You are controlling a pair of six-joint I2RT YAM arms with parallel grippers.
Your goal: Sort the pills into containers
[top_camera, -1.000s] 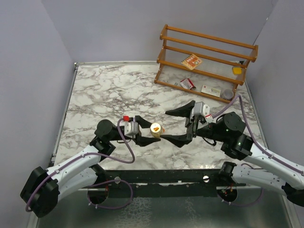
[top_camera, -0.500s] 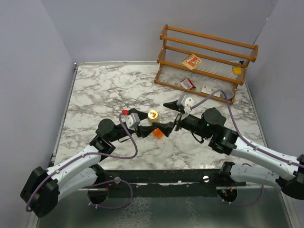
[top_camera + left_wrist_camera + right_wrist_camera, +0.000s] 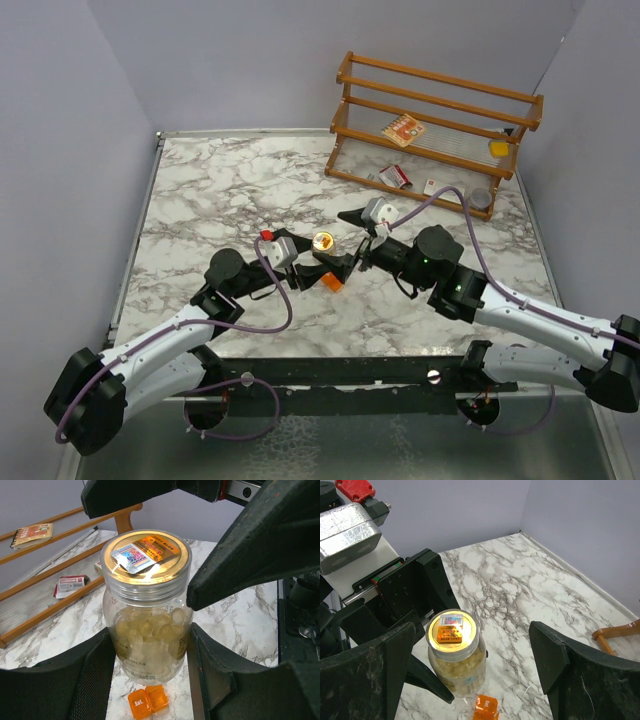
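The clear jar (image 3: 324,241) holds tan-yellow pills and has a gold foil-sealed lid. It also shows in the left wrist view (image 3: 147,625) and the right wrist view (image 3: 455,655). My left gripper (image 3: 318,256) is shut on the jar's lower sides (image 3: 147,642) and holds it upright, well above the marble. The tiny orange box (image 3: 331,282) lies on the table just in front of the jar (image 3: 148,703) (image 3: 486,709). My right gripper (image 3: 347,240) is wide open, its fingers spread either side of the jar's top without touching it (image 3: 475,680).
A wooden rack (image 3: 440,110) stands at the back right, with a booklet (image 3: 403,130) and a yellow item (image 3: 498,148) on it. Red-and-white packets (image 3: 396,177) and a grey round tin (image 3: 480,198) lie at its foot. Grey walls enclose the marble table (image 3: 220,190).
My left gripper has carried the jar back, uncovering the orange box on the table. My right arm has swung left and its open fingers now flank the jar.
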